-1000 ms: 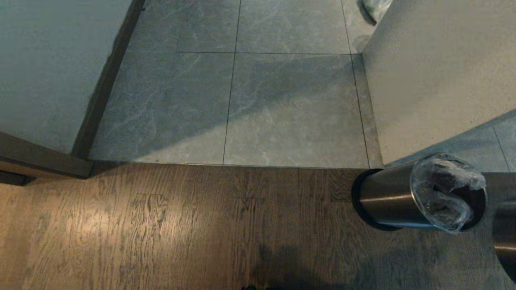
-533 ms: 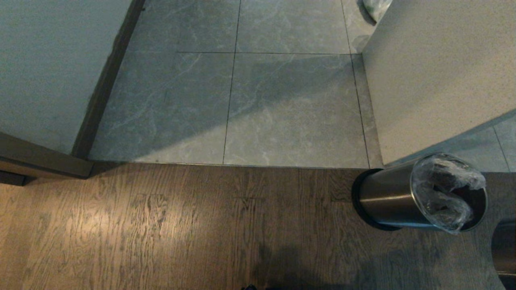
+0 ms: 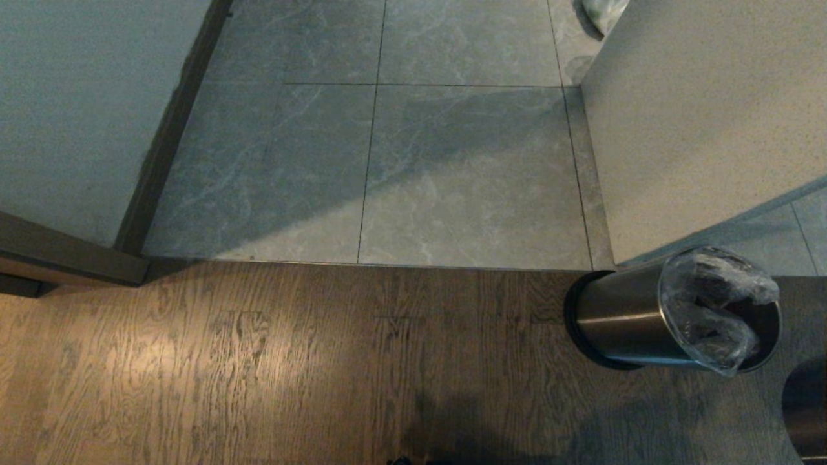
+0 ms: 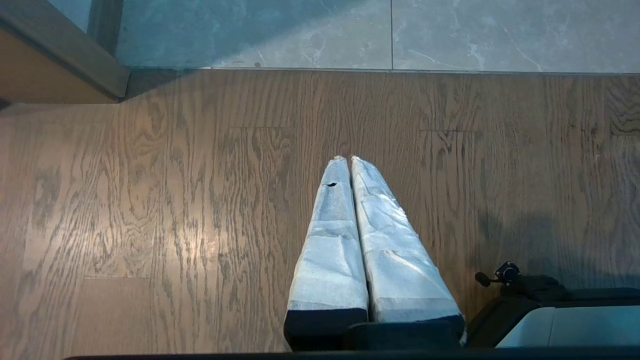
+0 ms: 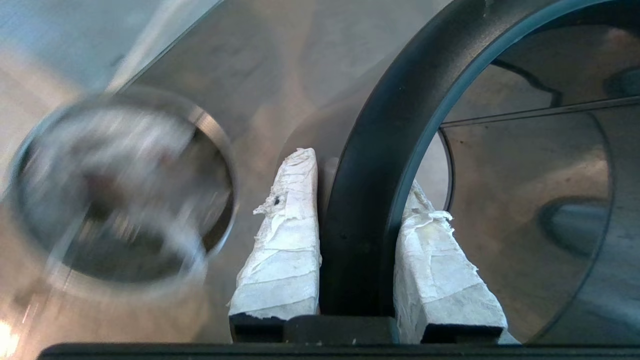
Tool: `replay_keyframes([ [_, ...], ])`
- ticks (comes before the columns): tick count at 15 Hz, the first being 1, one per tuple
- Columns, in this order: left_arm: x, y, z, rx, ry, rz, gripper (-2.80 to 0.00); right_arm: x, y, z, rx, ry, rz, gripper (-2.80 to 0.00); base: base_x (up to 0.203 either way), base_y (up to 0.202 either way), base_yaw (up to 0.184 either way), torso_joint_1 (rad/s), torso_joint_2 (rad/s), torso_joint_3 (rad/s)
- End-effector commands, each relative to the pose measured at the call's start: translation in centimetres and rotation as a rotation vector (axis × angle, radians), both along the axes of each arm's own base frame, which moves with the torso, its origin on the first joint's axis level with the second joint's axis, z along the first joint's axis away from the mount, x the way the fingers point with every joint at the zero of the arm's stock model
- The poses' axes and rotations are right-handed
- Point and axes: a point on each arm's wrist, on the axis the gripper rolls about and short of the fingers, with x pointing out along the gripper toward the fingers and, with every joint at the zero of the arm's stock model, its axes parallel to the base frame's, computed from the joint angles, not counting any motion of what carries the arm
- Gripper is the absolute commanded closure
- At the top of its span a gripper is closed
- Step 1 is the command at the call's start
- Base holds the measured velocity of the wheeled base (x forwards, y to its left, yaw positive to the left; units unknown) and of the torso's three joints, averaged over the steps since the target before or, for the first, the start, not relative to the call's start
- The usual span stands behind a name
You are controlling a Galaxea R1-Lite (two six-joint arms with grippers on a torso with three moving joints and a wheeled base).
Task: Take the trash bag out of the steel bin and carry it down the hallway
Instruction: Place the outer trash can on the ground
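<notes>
Trash bag (image 3: 711, 310) is where we begin: the clear, crinkled plastic sits inside the steel bin (image 3: 614, 316), its film folded out over the bin's mouth, with dark rubbish showing through it. We see the steel bin standing on the wood-plank floor (image 3: 258, 361), right at the seam where the planks meet the grey tiles of the hallway (image 3: 465, 181), which stretch away beyond the bin. A pale wall (image 3: 698, 116) rises just behind the bin. Just beside the bin, on the side nearer us, the right gripper (image 5: 357, 175) hangs with its jaws pinching a thick black ring (image 5: 400, 90), one taped finger outside the ring and the other inside it. That ring edges a hollow brushed-steel shell (image 5: 525, 200), and from the head camera we catch only a sliver of this shell near the bin at the frame's edge. From the right wrist the bin and the trash bag show as a blur just past the ring, apart from the jaws. The left gripper (image 4: 347, 160) hangs over bare planks well away from the bin, its jaws pressed together on nothing, with part of the robot's base (image 4: 550, 320) beside it.
</notes>
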Motion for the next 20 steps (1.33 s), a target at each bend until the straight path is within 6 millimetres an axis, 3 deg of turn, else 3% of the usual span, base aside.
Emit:
replay_keyframes([
  [1,0.0,0.0,0.0,-0.001,0.0,0.001,0.0,1.5,-2.3,-1.1,0.026,0.055,-0.082,0.0,0.0,0.0,0.0,0.0,0.0,0.0],
  [10,0.0,0.0,0.0,-0.001,0.0,0.001,0.0,1.6,-6.8,-5.4,0.137,0.221,-0.28,0.0,0.0,0.0,0.0,0.0,0.0,0.0],
  [20,0.0,0.0,0.0,-0.001,0.0,0.001,0.0,5.4,-17.8,-7.5,0.152,0.279,-0.502,0.0,0.0,0.0,0.0,0.0,0.0,0.0],
])
